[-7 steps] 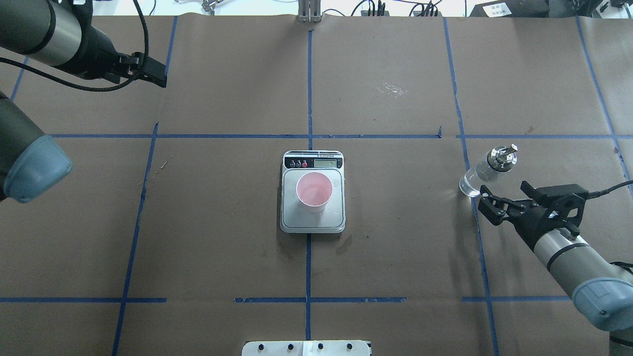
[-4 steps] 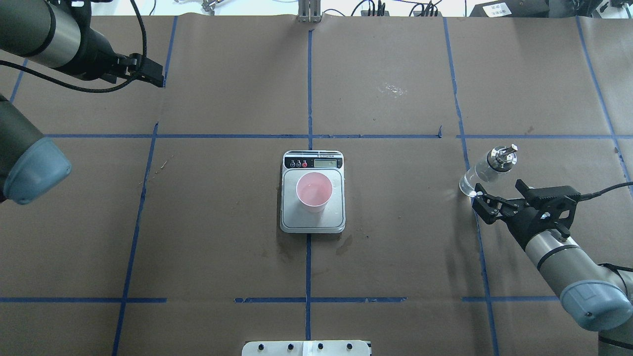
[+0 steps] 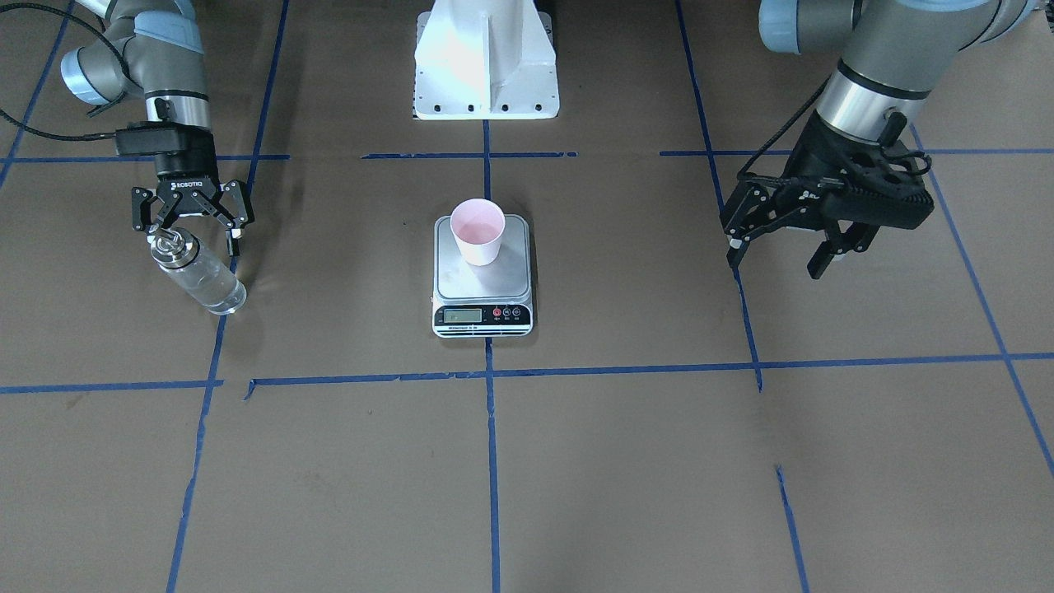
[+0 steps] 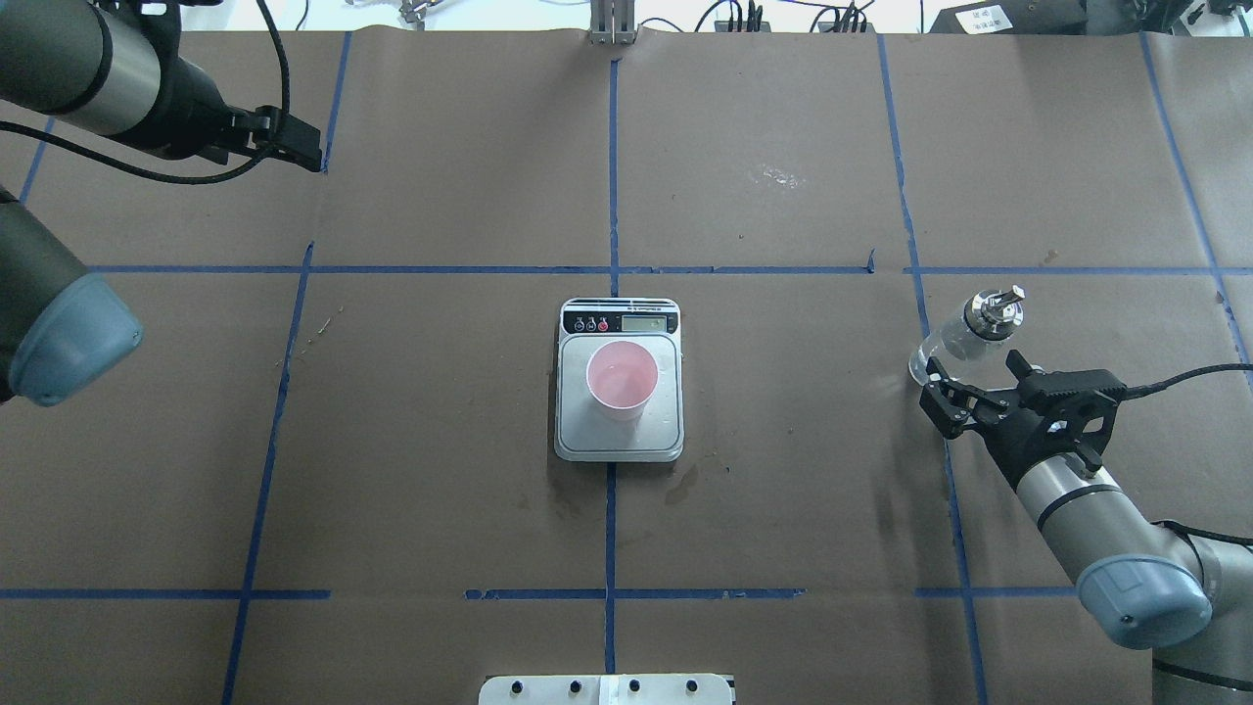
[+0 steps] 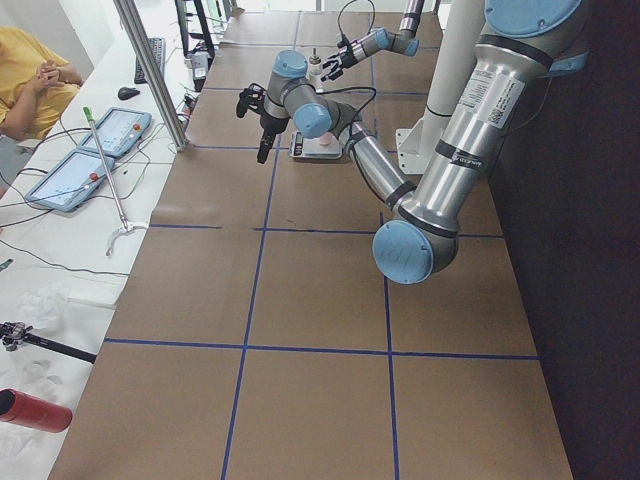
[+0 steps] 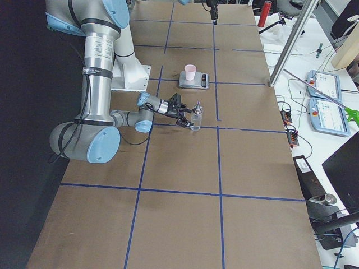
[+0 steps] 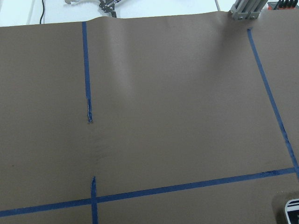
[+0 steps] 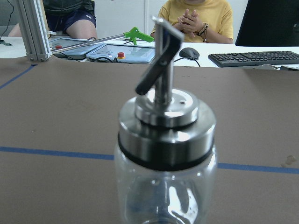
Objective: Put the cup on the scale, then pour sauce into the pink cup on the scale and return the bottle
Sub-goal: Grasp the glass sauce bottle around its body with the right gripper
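Observation:
The pale pink cup (image 4: pixel 622 380) stands upright on the steel scale (image 4: pixel 666 431) at the table's middle; both also show in the front view, cup (image 3: pixel 478 231) and scale (image 3: pixel 482 317). The clear glass bottle (image 4: pixel 964 333) with its metal spout stands on the table at the right, and fills the right wrist view (image 8: pixel 166 154). My right gripper (image 4: pixel 969 372) is open and low, its fingers just short of the bottle (image 3: pixel 198 276). My left gripper (image 3: pixel 774 251) is open and empty, raised at the far left (image 4: pixel 294 147).
Brown paper with blue tape lines covers the table. The robot's white base plate (image 3: pixel 486 66) sits at the near edge. An operator in yellow (image 5: pixel 35 85) sits beyond the far edge, with tablets and an aluminium post (image 5: pixel 150 70) there.
My right gripper has moved left in front of the bottle, its open fingers still short of it. The left arm has barely shifted. Cup, scale and bottle have not moved.

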